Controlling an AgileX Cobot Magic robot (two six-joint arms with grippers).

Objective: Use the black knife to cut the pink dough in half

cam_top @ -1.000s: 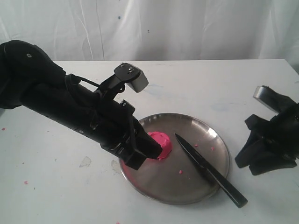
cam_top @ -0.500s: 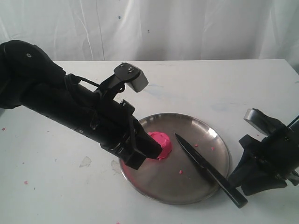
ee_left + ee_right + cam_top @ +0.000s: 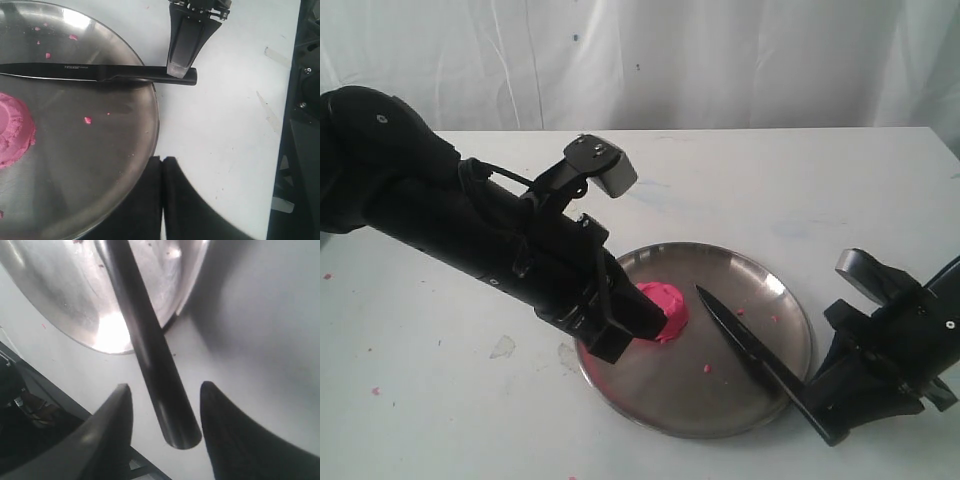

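change: our right gripper (image 3: 165,390) has come down over the slim black knife (image 3: 750,350) | jaws: apart, handle between them, unclamped | meaning: we can close next; round pink dough (image 3: 668,305) uncut

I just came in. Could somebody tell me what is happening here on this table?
The right pincer is open, astride the handle of the black knife, not yet gripping it. The knife lies across the steel plate. The left pincer is shut, at the plate's rim beside the pink dough, which looks like one uncut mound.
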